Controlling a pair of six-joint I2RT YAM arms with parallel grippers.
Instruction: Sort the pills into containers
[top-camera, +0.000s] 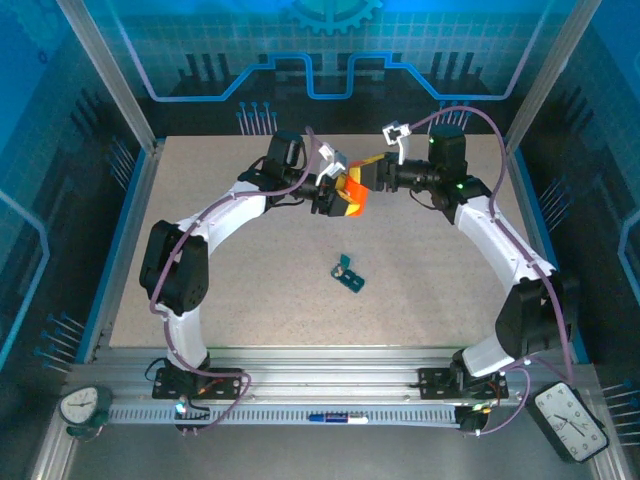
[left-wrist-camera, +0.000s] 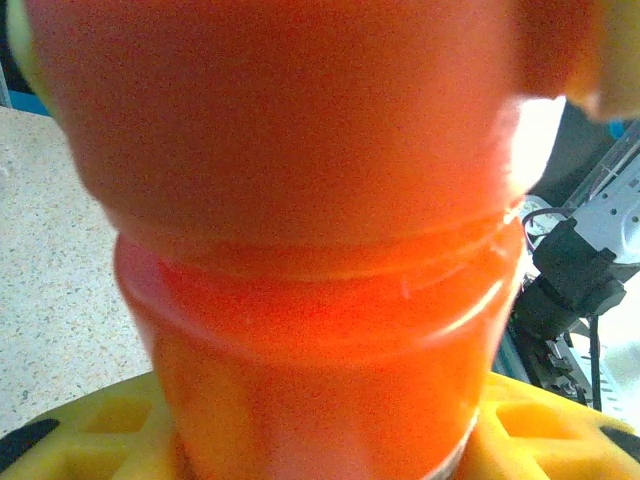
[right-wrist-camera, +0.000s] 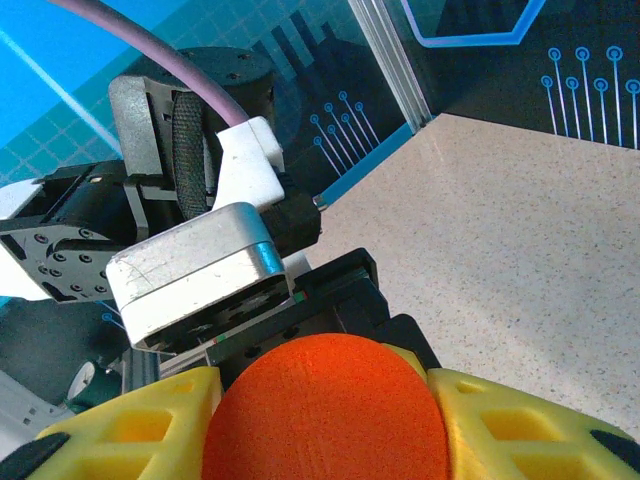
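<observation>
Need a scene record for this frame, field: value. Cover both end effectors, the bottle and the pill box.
left end effector: shut on the orange bottle, yellow fingers either side of its body
right end effector: shut on the orange bottle at its round cap end
orange bottle: held in the air between the two arms, over the far half of the table
pill box: dark teal, lying on the table nearer the bases, apart from both end effectors

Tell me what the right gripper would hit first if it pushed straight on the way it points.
The orange bottle: its end is clamped in the right gripper. Just behind comes the left gripper, gripping the same bottle; how close is hard to judge.
</observation>
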